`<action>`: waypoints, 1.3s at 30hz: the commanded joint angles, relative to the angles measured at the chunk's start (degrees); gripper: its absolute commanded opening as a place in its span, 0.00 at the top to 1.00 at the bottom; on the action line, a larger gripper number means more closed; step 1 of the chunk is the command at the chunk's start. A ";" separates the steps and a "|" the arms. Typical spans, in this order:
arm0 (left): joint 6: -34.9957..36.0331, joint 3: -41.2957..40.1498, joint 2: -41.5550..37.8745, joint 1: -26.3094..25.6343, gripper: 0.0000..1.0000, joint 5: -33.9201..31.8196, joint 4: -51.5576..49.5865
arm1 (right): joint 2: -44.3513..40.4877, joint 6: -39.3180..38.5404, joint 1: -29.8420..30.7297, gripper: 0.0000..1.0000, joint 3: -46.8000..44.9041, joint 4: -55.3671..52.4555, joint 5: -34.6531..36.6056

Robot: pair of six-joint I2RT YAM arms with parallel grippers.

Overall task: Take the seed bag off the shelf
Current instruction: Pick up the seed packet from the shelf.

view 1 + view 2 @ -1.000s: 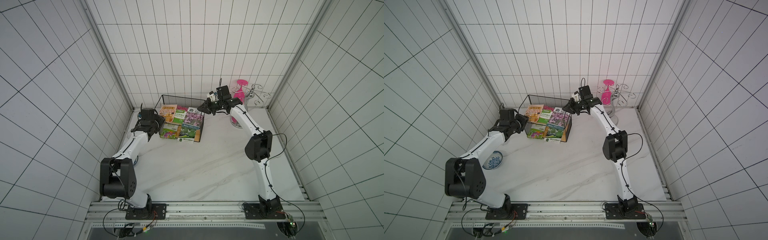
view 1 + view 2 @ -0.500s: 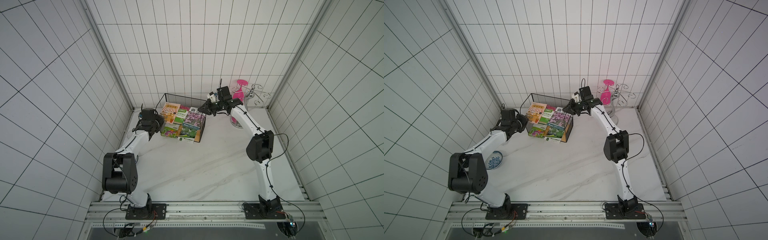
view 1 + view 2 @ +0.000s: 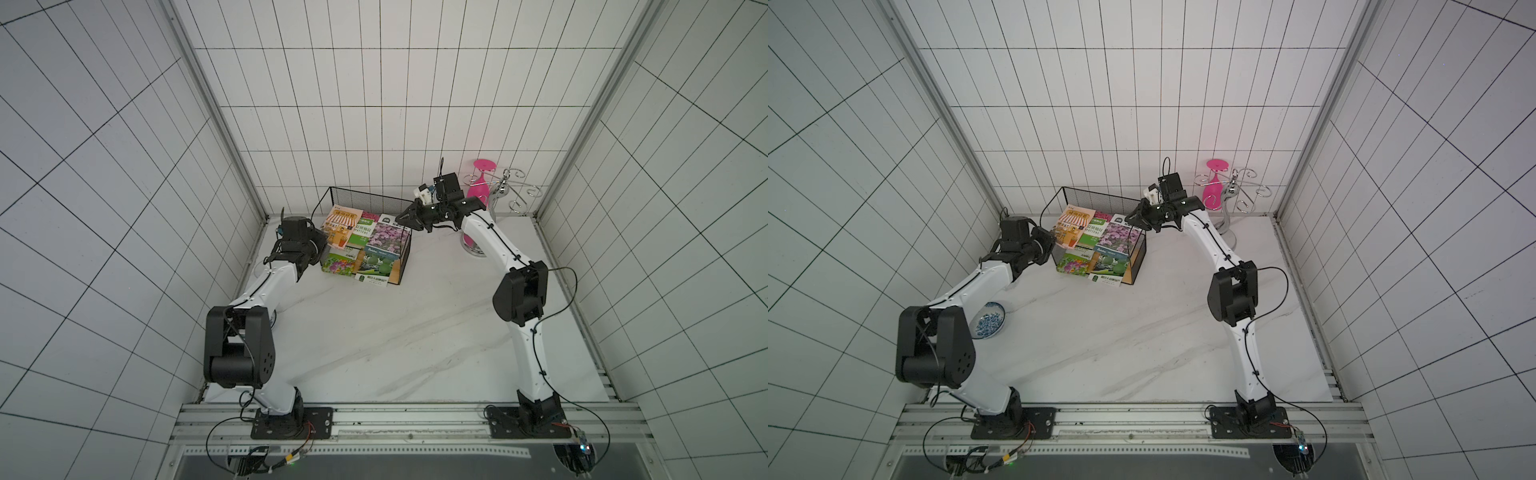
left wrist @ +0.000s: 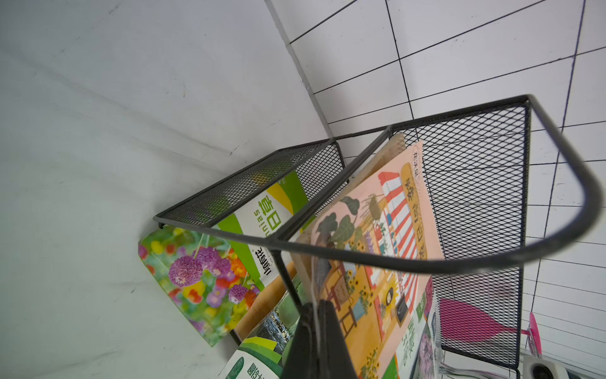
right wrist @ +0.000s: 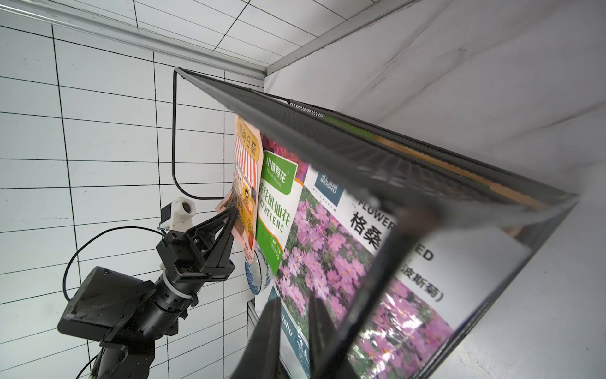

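The shelf (image 3: 365,195) (image 3: 1096,197) is a black wire rack at the back of the table, with several seed bags on its two boards. An orange-and-pink seed bag (image 3: 340,226) (image 3: 1073,226) (image 4: 387,236) (image 5: 246,174) lies at the left end of the upper board. My left gripper (image 3: 322,245) (image 3: 1052,245) (image 4: 316,303) is shut on the near edge of that bag. My right gripper (image 3: 401,218) (image 3: 1131,216) (image 5: 295,302) hovers at the shelf's right end over a purple-flower bag (image 3: 384,241) (image 5: 328,256). Its jaws stand a narrow gap apart with the shelf's black side rail between them.
More seed bags (image 3: 338,264) (image 3: 376,266) stand on the lower board. A silver swirl-armed stand (image 3: 505,191) holding a pink glass (image 3: 480,191) is at the back right, behind my right arm. A blue-and-white bowl (image 3: 988,320) sits by my left arm.
My left gripper stayed at the shelf's left end and closed on the orange-and-pink bag's edge. My right gripper stayed in place and its jaws parted slightly.
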 commanded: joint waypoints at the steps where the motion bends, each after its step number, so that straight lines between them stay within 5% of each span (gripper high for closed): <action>1: 1.67 -0.68 -1.76 0.57 1.00 0.02 -1.42 | -1.36 -1.41 -0.93 0.78 -2.38 -3.69 0.68; 7: 3.50 -0.45 -5.20 0.48 1.00 0.33 -3.10 | -2.34 -2.02 -1.88 0.70 -2.62 -3.68 0.59; 14: 4.16 -1.98 -8.44 0.43 1.00 1.37 -3.54 | -4.50 -3.07 -2.81 0.49 -4.75 -3.57 0.68; 18: 4.32 -3.23 -9.94 0.42 1.00 2.16 -3.15 | -6.18 -3.19 -3.10 0.30 -6.04 -3.01 1.20; 20: 4.48 -3.60 -10.52 0.41 1.00 2.56 -2.98 | -6.80 -3.18 -3.11 0.00 -6.40 -2.66 1.30; 39: 6.68 -6.43 -21.43 0.27 1.00 6.10 -7.74 | -13.39 -4.63 -3.38 0.01 -12.10 -1.50 0.90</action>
